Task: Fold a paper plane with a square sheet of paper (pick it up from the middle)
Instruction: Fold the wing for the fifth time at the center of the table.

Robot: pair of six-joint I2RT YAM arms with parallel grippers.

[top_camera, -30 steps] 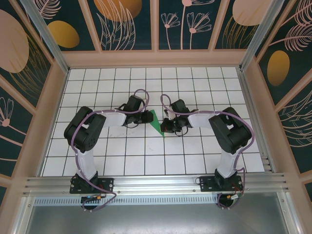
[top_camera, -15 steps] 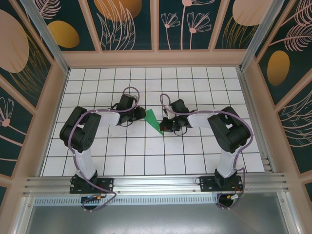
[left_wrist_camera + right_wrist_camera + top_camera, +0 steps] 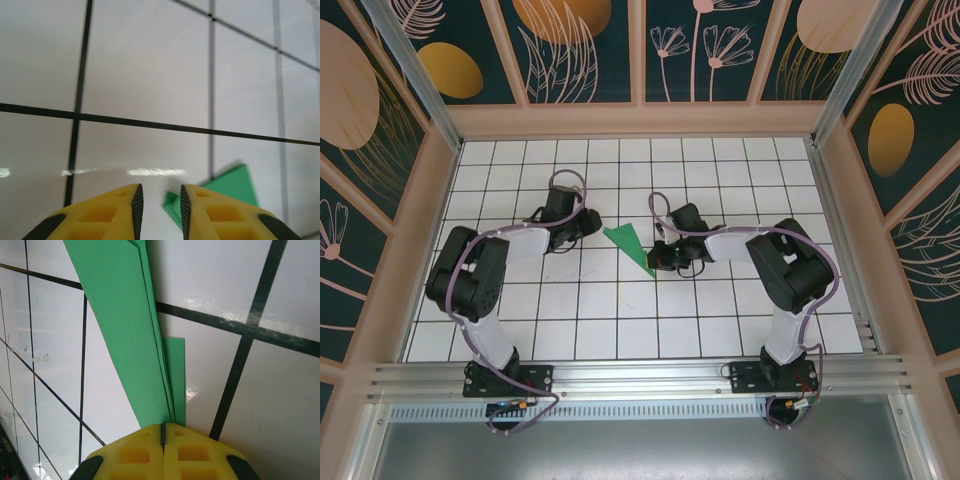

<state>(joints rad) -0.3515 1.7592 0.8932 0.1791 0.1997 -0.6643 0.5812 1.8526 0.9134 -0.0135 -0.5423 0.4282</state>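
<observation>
Right fingers (image 3: pixel 140 452) clamp plane (image 3: pixel 120 325), left fingers (image 3: pixel 122 212) apart

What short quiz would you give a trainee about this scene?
1. Fill in the gap: the right tool is ___ on the narrow end of the green paper.
2. Pick one. The paper looks like: A, a flat open square; B, a folded shape that tapers to a point; C, a crumpled ball.
3. True or false: the left tool grips the paper too.

Key:
1. shut
2. B
3. False. The left tool's jaws stand apart with nothing between them.
</observation>
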